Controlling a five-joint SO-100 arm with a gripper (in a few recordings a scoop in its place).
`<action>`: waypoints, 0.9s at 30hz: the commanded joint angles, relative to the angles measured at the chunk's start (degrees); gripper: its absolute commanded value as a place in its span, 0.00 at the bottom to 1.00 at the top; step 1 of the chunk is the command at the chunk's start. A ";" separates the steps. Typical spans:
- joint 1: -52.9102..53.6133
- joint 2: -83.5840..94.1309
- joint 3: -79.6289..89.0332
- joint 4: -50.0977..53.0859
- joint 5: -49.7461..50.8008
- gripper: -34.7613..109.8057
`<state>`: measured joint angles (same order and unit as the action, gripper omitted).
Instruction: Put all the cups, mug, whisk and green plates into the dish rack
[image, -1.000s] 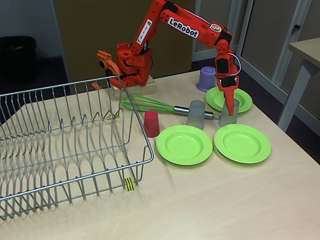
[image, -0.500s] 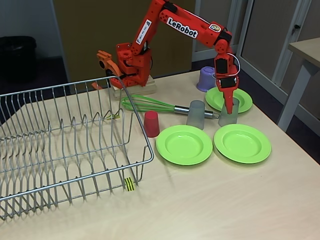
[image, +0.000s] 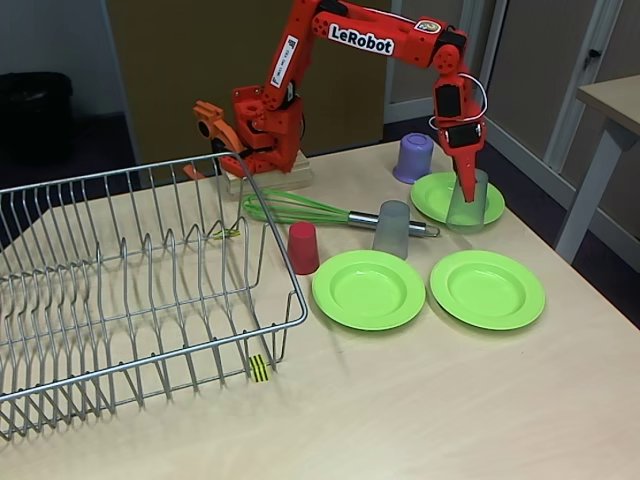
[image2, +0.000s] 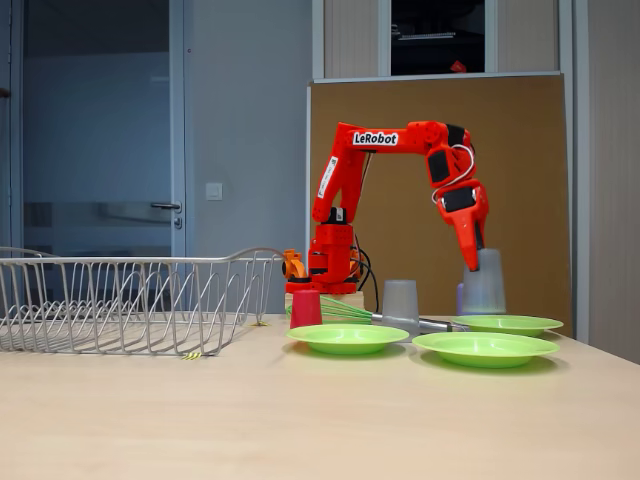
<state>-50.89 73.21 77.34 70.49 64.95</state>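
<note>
One grey cup (image: 467, 200) is pinched in my tool (image: 466, 188), up off the table (image: 420, 400), at 2 o'clock from the dish rack (image: 130, 290). It looks light and slippery, so I grip it near its upturned base.

You are driving a bright orange-red arm (image: 300, 60) with a white "LeRobot" label in black letters. Its gripper (image: 468, 190) holds a translucent grey cup (image: 467, 200); a second translucent grey cup (image: 392, 229) and an opaque red cup (image: 303, 247) stand by the whisk (image: 320, 212), which has green wires and a shiny steel handle. The three plates (image: 368, 288) are lime green, the mug (image: 413, 157) lilac-purple. The silver wire dish rack (image: 130, 290) carries a yellow-and-black striped tag (image: 259, 368), on a pale beige wood-look table (image: 400, 400)
</note>
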 joint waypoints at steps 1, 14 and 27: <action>-0.44 5.98 -0.18 0.18 -0.53 0.33; 16.79 18.72 -3.69 9.05 -29.00 0.31; 55.55 22.94 -12.13 20.65 -69.08 0.32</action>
<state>-2.81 96.15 69.43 89.65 2.72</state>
